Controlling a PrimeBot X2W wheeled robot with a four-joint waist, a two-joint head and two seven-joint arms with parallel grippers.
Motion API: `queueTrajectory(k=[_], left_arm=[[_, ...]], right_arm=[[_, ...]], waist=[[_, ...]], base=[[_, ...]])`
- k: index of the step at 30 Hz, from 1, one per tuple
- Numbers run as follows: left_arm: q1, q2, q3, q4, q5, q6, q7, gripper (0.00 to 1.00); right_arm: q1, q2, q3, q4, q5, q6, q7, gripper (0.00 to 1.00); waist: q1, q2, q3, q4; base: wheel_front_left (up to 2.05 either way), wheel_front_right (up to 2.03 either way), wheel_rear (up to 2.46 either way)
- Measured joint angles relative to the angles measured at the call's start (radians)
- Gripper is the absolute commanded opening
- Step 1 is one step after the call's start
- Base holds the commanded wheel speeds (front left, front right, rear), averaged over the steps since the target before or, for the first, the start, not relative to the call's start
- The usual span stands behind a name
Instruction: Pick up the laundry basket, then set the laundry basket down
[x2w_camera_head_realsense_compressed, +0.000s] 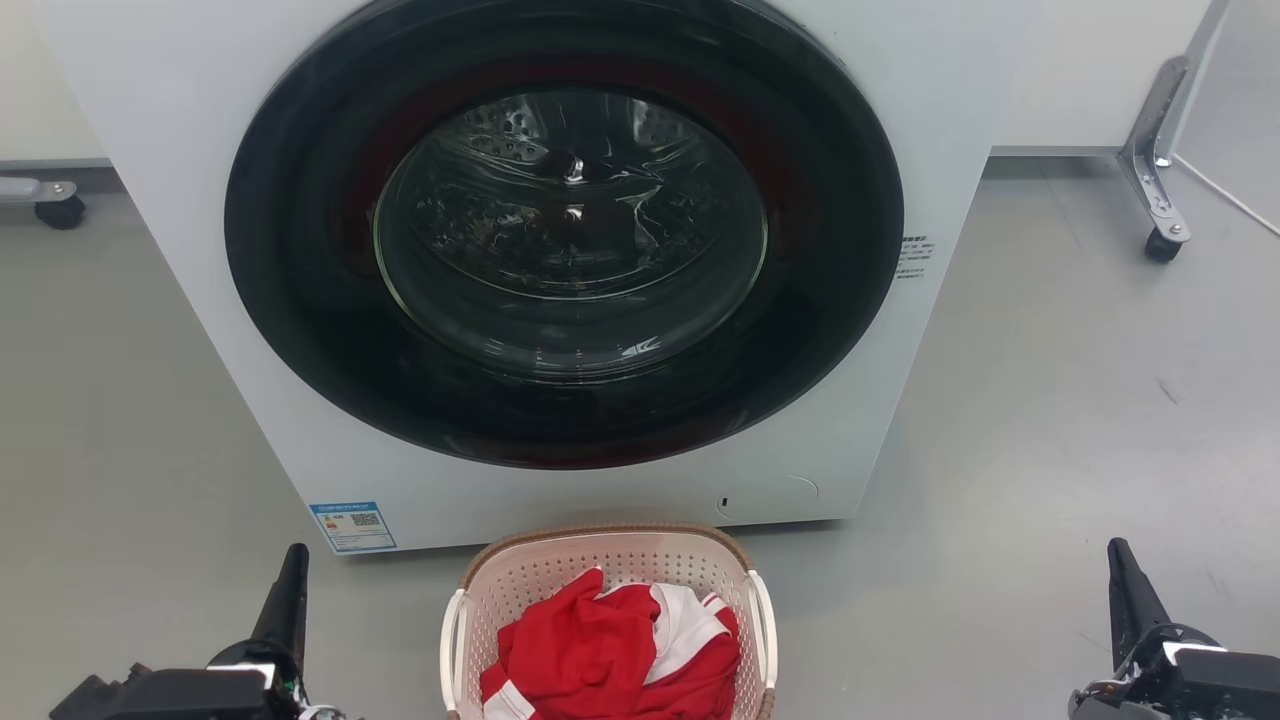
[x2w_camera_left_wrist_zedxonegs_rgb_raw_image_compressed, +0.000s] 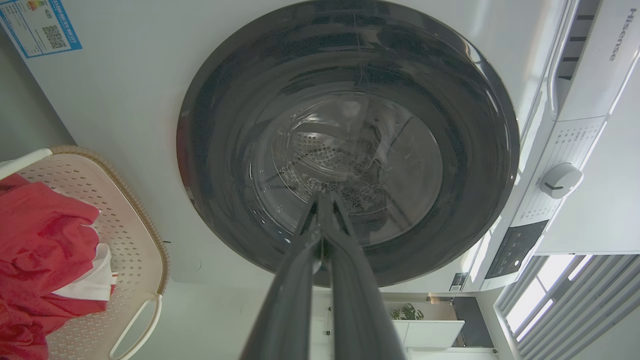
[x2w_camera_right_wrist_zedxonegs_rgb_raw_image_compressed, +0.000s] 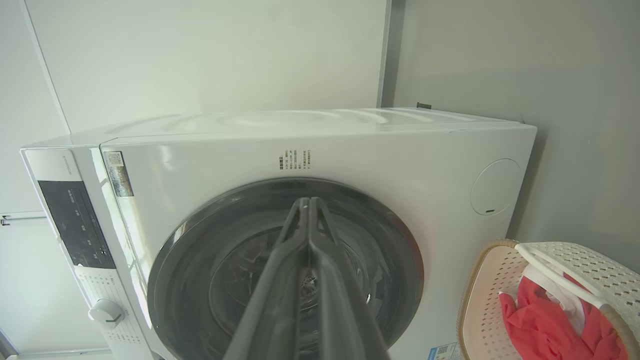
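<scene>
Low at the left, the left gripper (x2w_camera_head_realsense_compressed: 297, 556) has its jaws pressed together, empty. To their right, between both jaw pairs, the cream-white perforated plastic laundry basket with brown woven-look rim (x2w_camera_head_realsense_compressed: 560, 575) stands on the grey floor (x2w_camera_head_realsense_compressed: 1050, 400), with red-and-white cloth (x2w_camera_head_realsense_compressed: 600, 650) inside. It sits close before the white washing machine (x2w_camera_head_realsense_compressed: 900, 100). Further right, the right gripper (x2w_camera_head_realsense_compressed: 1119, 552) is likewise closed and empty. This fits a basket awaiting lifting or one already set down. Either way, I judge, arms should move level, clear of the rim. Open floor flanks both jaws; the machine crowds ahead.
</scene>
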Motion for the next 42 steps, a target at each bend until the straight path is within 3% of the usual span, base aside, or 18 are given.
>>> queueTrajectory(k=[42], left_arm=[[0.000,0.000,0.000,0.000,0.000,0.000,0.000,0.00]], right_arm=[[0.000,0.000,0.000,0.000,0.000,0.000,0.000,0.00]], waist=[[0.0000,0.0000,0.000,0.000]], base=[[0.00,0.00,0.00]])
